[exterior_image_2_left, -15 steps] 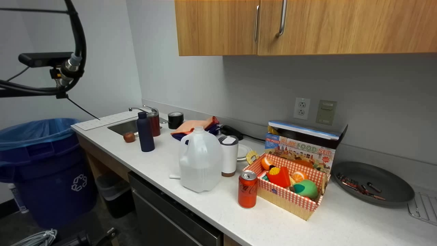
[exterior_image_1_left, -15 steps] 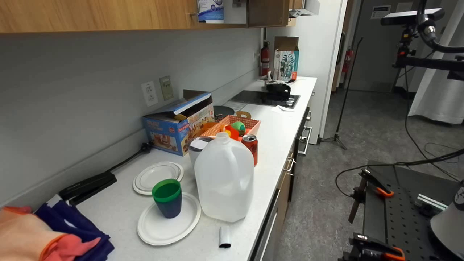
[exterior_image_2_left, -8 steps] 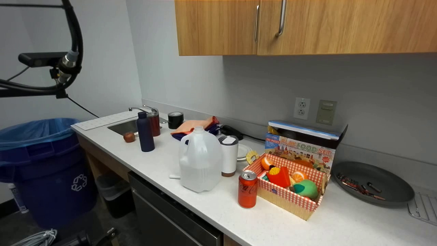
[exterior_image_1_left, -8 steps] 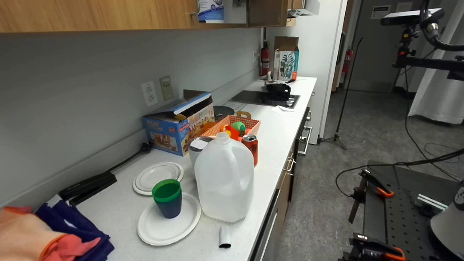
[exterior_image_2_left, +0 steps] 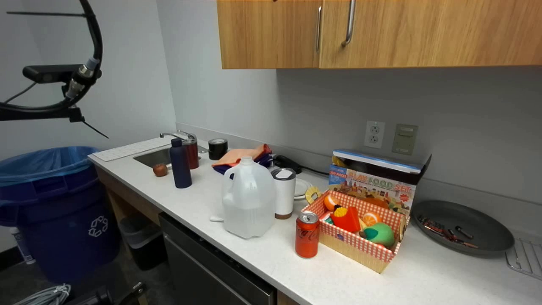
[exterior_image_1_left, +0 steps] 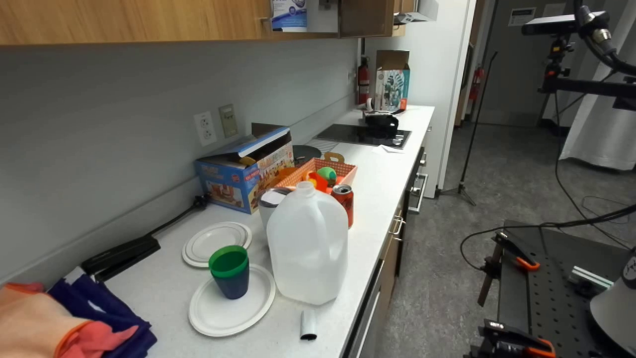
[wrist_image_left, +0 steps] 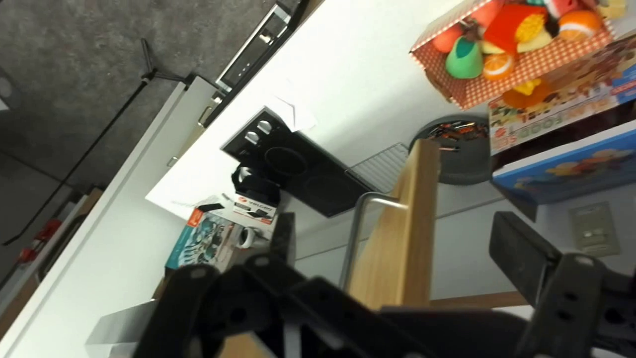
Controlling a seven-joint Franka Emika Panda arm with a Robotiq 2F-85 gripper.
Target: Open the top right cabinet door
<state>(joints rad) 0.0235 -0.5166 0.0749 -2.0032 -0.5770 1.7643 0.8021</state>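
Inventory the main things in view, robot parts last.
Top right cabinet door: one, light brown, above counter, open.
Neighbouring door: one, light brown, beside it.
Jug: one, translucent, counter.
Tumbler: one, white, beside jug.
Basket: one, red-checked, counter.
Can: one, red, beside basket.
Play-food box: one, multicoloured, behind basket.
Plates: at least two, white, counter.
Cups: at least two, green and blue, on plate.
Pan: one, dark grey, counter.
Bins: two, blue and black, floor.
Hand: one, black, wrist view, open.
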